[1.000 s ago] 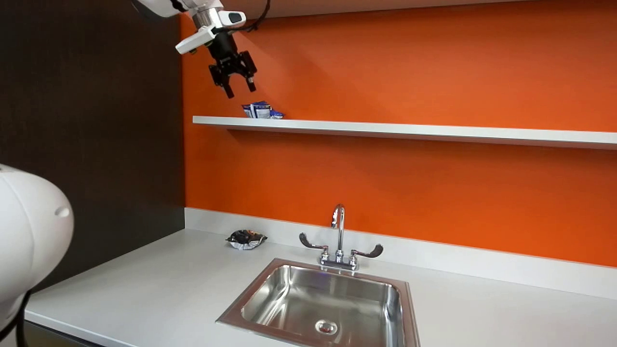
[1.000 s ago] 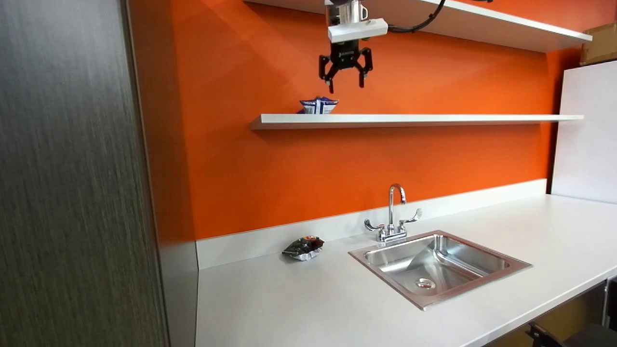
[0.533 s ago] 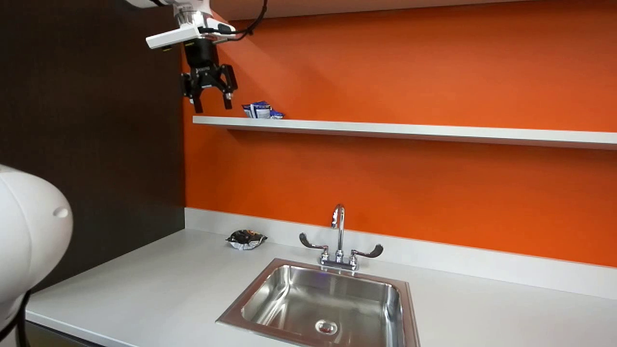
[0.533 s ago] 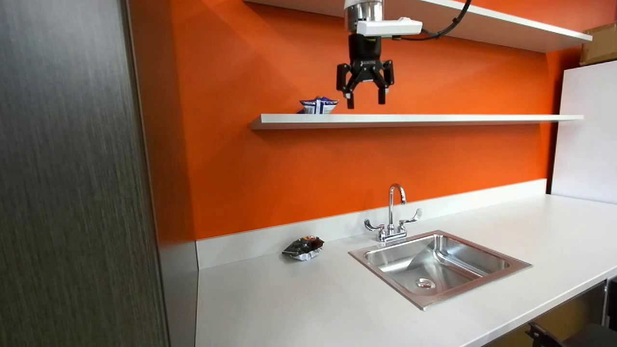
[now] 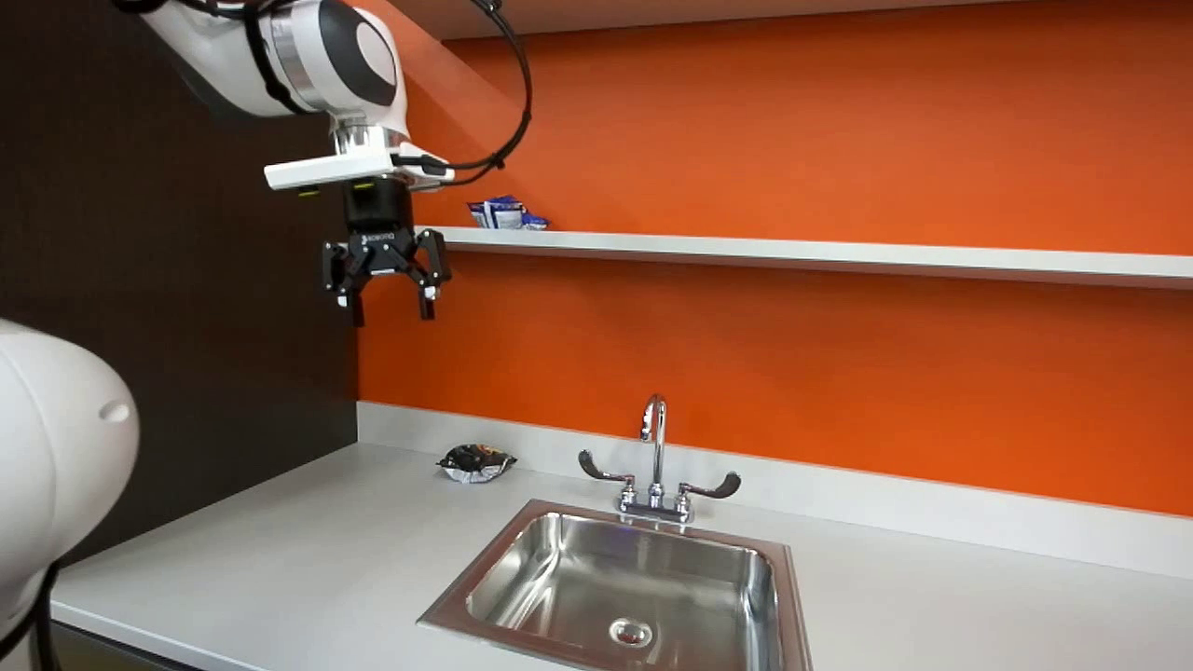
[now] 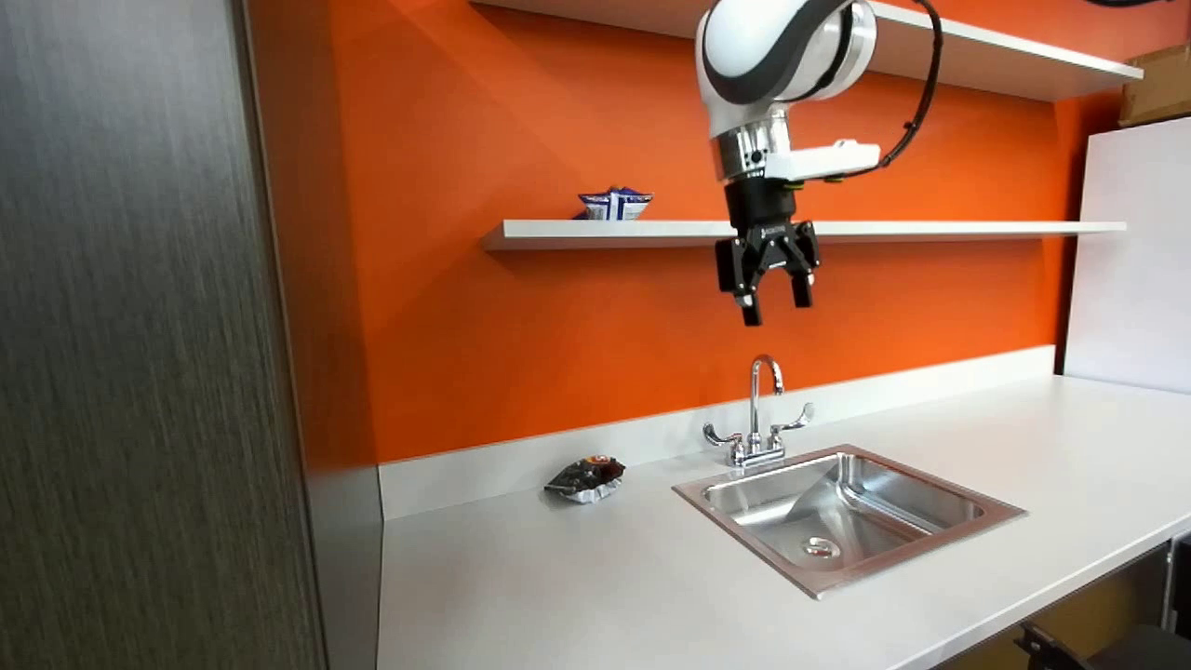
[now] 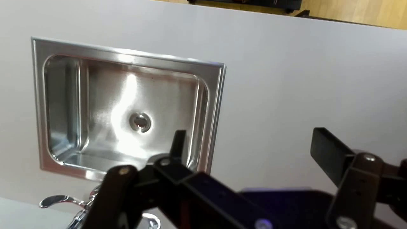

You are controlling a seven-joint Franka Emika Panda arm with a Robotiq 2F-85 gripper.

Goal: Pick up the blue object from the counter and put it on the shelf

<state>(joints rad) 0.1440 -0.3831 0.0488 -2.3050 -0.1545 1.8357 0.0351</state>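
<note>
A crumpled blue and white packet [image 5: 499, 214] rests on the white shelf [image 5: 746, 248] near its end; the packet [image 6: 615, 205] and shelf [image 6: 577, 229] show in both exterior views. The packet is out of the wrist view. My gripper [image 5: 391, 308] is open and empty, pointing down, below shelf level and high above the counter [image 5: 280, 550]. It stands apart from the packet, as an exterior view [image 6: 776, 302] also shows. In the wrist view its open fingers [image 7: 249, 143] span the sink's edge and bare counter.
A dark packet with silver edges [image 5: 475, 463] lies on the counter near the backsplash. A steel sink [image 7: 127, 54] with a faucet [image 6: 757, 409] is set in the counter. A dark panel [image 5: 186, 280] bounds one end. An upper shelf [image 6: 1014, 46] hangs above.
My gripper has moved down from above the shelf to below its level and away from the blue packet, turning upright. It stays open. Both packets have not moved.
</note>
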